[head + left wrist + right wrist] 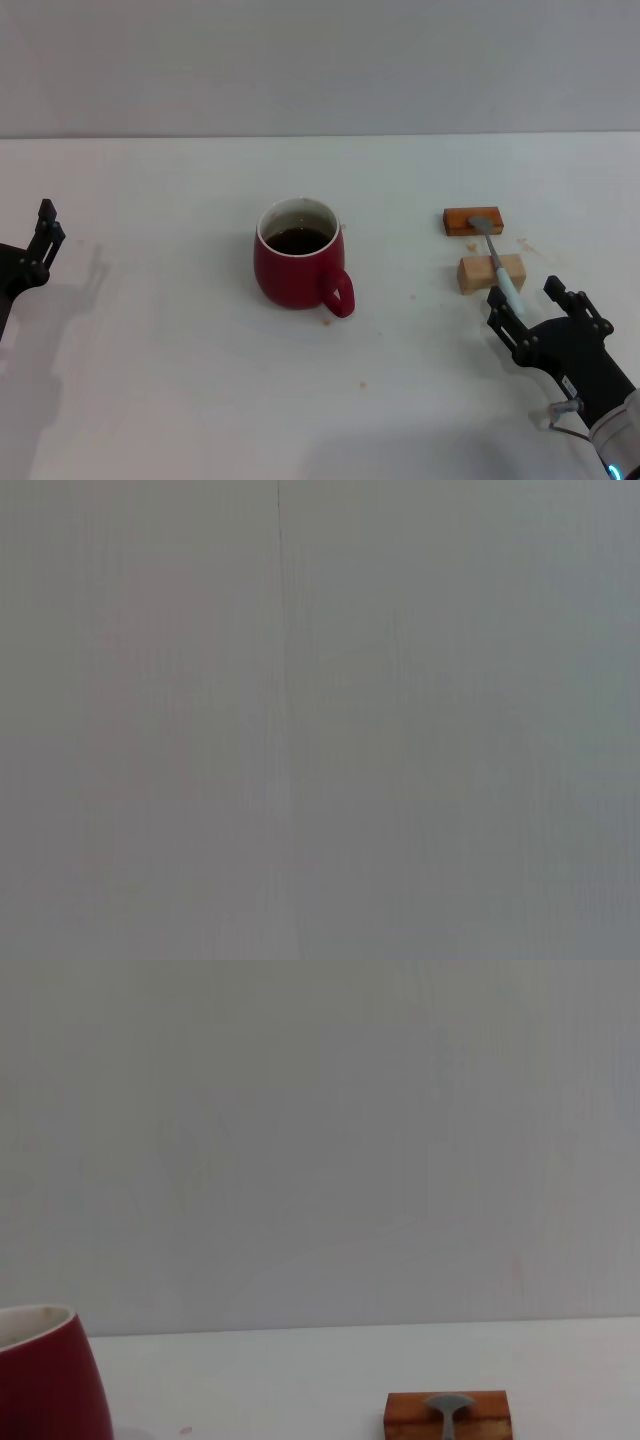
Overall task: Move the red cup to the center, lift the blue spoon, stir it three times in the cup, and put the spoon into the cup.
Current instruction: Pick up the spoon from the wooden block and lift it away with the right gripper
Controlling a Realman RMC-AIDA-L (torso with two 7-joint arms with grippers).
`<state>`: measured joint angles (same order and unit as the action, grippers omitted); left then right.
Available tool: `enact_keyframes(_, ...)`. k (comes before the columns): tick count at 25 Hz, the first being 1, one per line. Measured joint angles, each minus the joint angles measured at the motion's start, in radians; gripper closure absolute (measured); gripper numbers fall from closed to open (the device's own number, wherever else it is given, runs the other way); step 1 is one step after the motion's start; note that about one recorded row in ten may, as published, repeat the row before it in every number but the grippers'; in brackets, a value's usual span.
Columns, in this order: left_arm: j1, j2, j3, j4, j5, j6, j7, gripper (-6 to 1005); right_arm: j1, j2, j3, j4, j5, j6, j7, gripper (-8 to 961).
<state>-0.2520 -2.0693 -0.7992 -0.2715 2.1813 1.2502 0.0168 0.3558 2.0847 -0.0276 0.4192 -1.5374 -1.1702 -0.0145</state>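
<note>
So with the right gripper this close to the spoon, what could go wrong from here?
The blue spoon only rests across the orange-brown block and tan block; the open right gripper sits at its handle end, so a misaligned close could flip it off. The red cup holds dark liquid, so stirring may splash. The left gripper is parked far left.

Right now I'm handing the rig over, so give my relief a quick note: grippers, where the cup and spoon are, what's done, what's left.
Left gripper: parked at the table's left edge, holding nothing.
Right gripper: open, at the near end of the blue spoon, not yet closed on it.
The spoon lies across the orange-brown block and the tan block, bowl on the far one.
The red cup stands upright at the table's centre, with dark liquid inside and its handle facing the robot.
Done: cup centred.
Left: grasp and lift spoon, stir three times, leave it in the cup.
</note>
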Motion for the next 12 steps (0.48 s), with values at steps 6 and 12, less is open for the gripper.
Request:
enact_keyframes(6,0.002,0.0,0.0,0.0,0.0,0.0,0.0,191,0.0,0.001,-0.004,0.003,0.0,0.0,0.0,227)
enact_keyframes(12,0.002,0.0,0.0,0.0,0.0,0.0,0.0,191,0.004,0.0,-0.01,0.002,-0.001,0.009,0.001,360)
